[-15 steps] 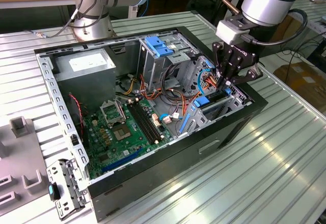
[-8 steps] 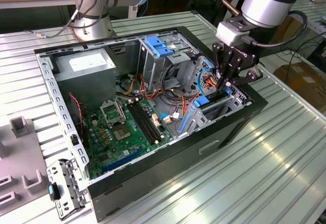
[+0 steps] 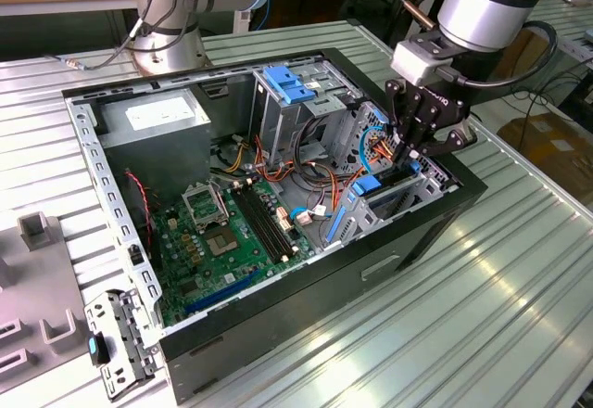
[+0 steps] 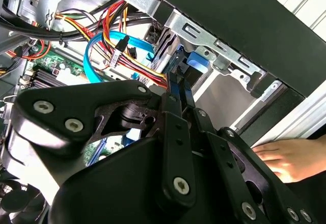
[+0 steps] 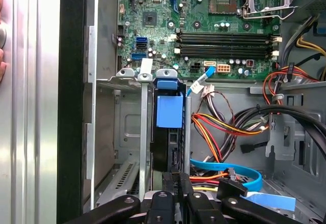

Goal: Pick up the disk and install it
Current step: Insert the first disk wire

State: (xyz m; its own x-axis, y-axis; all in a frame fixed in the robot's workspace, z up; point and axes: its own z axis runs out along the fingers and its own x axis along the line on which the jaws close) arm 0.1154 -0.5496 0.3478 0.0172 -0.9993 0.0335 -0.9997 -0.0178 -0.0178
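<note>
While pinched together, gripper (image 5: 175, 180) | touches disk (image 5: 168, 113) | seated in bay (image 5: 128, 112)

Ribbed silver metal bench (image 3: 519, 315), a big open black computer case (image 3: 306, 306) lay flat on it, a grey tray with little blocks (image 3: 37, 297) sat near the exterior view's left edge, robot base (image 3: 167, 51) stood behind the case.

A blue carrier (image 5: 169, 111) frames the disk; the motherboard (image 3: 236, 232) is green, the cables (image 4: 125, 40) orange, yellow and red, the bench (image 3: 482, 306) ribbed silver.
</note>
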